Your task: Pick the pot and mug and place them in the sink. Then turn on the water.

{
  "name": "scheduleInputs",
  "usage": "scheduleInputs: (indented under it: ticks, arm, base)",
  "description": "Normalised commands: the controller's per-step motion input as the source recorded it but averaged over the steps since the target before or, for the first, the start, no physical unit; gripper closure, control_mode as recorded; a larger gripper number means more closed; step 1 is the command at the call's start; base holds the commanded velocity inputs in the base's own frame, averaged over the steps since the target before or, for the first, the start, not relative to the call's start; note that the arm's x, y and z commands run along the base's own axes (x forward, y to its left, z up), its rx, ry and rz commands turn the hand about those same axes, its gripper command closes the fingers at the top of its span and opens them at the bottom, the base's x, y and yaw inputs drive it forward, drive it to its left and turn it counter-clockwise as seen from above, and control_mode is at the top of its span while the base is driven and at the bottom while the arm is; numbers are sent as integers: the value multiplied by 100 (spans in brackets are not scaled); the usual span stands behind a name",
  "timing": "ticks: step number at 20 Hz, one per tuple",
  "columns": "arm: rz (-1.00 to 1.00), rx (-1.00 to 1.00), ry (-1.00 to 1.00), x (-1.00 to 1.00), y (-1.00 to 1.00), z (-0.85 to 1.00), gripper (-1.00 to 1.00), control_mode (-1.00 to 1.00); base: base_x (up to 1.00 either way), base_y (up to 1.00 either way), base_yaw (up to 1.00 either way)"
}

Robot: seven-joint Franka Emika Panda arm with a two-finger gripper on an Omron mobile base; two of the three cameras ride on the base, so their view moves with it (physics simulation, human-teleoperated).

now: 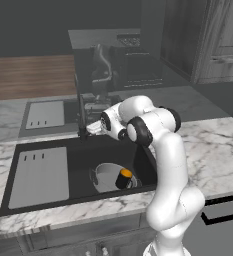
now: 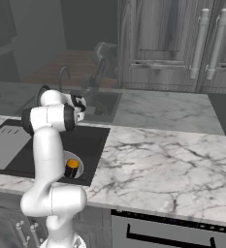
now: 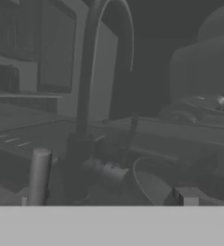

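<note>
**Dishes in the basin, arm reaching for the faucet**

The pot (image 1: 108, 176) is sitting inside the sink (image 1: 88, 160), toward its near right corner, and the mug (image 1: 123, 178) is resting in it against its right side, orange top showing. Both lie right of the light grey drain panel (image 1: 40, 176), leaving that panel bare. With both vessels down in the basin, the placing part of the task looks finished, and what is left is judged to be the water; no blue stream is visible.

That would explain why the arm is bending low over the far edge of the sink rather than over the dishes. The gripper (image 1: 94, 128) is pointing left toward the base of the dark gooseneck faucet (image 1: 81, 112), just beside it, and whether it is touching cannot be told. In the hand view the faucet (image 3: 84, 96) is rising directly ahead, with its lever (image 3: 39, 175) standing near its foot. The jaws are spread fully and carrying nothing, which suits a push or nudge on the faucet's lever rather than a grasp.
</note>
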Motion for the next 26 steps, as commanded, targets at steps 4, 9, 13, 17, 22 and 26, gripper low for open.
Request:
scheduleInputs:
  ticks: [4,9,13,17,22,26]
  arm:
    - [-19,2,0,0,-31,-2,-100,-100]
    - [-19,2,0,0,-31,-7,-100,-100]
    - [-18,2,0,0,-31,-7,-100,-100]
    - [-18,1,0,0,-29,-9,-100,-100]
    - [-18,2,0,0,-32,-14,-100,-100]
    - [-18,2,0,0,-34,-18,-100,-100]
  base:
    - [0,0,0]
    - [0,0,0]
    - [0,0,0]
    - [0,0,0]
    - [0,0,0]
    - [0,0,0]
